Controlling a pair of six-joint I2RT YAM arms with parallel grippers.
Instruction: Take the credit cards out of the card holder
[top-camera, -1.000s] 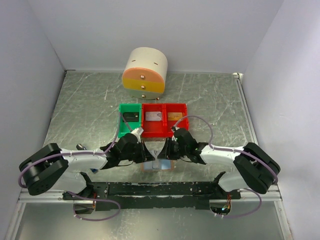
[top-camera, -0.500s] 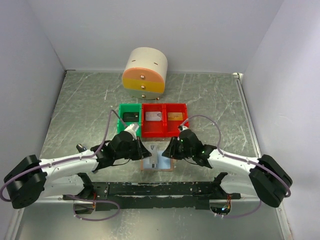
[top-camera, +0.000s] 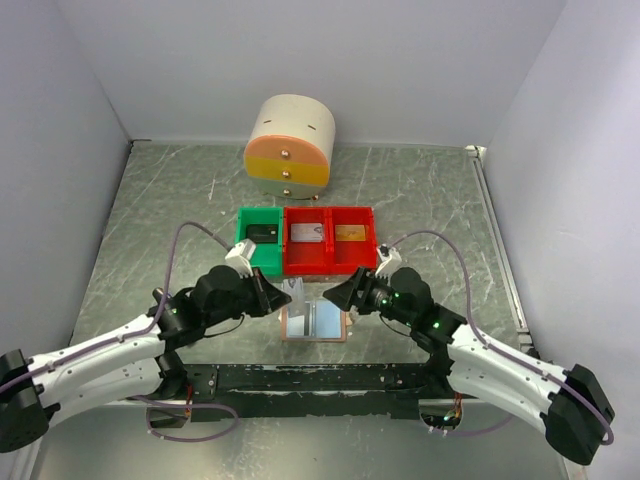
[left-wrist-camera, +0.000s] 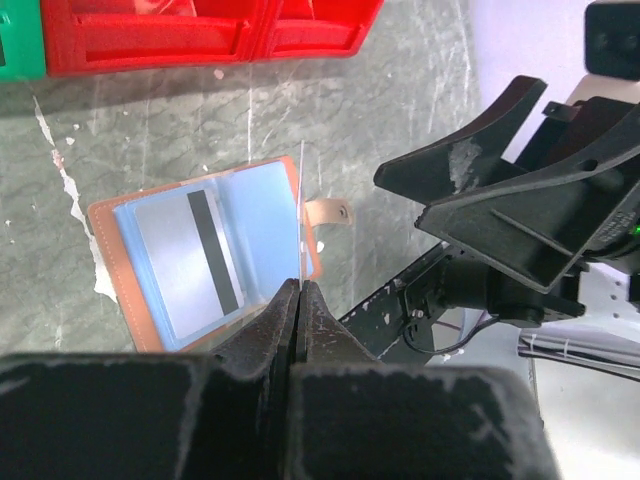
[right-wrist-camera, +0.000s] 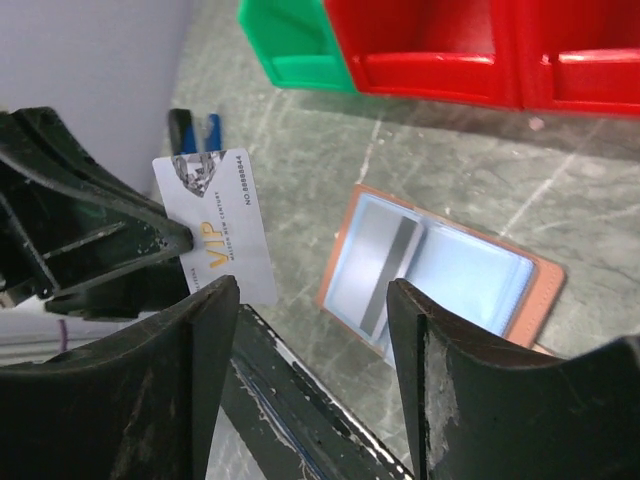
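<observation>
- The left gripper (left-wrist-camera: 300, 292) is clamped on a long edge of a credit card (right-wrist-camera: 225, 225). Its black, rough-faced fingers (left-wrist-camera: 320, 320) are pressed together with only the thin plastic between them.
- The card stands upright, clear of the table. It is a hairline seen edge-on from this wrist. From the opposite side it shows a glossy silvery-white face with gold "VIP" lettering and a dark patterned corner.
- Facing it from just across, the right gripper (right-wrist-camera: 312, 300) has its jaws spread wide. Nothing is between them and they are apart from the card.
- Below and between the two grippers the card holder (top-camera: 315, 322) lies open and flat. It has a tan leather-like rim, a small snap tab on one side and clear pale-blue plastic pockets.
- The page nearer the left gripper holds a second card (left-wrist-camera: 190, 262), grey with a black stripe. The other page looks plain blue, though I cannot tell if anything sits in it.
- Beyond the fingertips is a row of moulded plastic bins, one green bin (top-camera: 242, 228) beside red bins (top-camera: 330, 264). Farther off is a round cream drawer unit (top-camera: 289, 140) with an orange top drawer.
- The table (top-camera: 170, 200) is grey-green and marbled with white scuffs, enclosed by plain pale walls (top-camera: 300, 50).
</observation>
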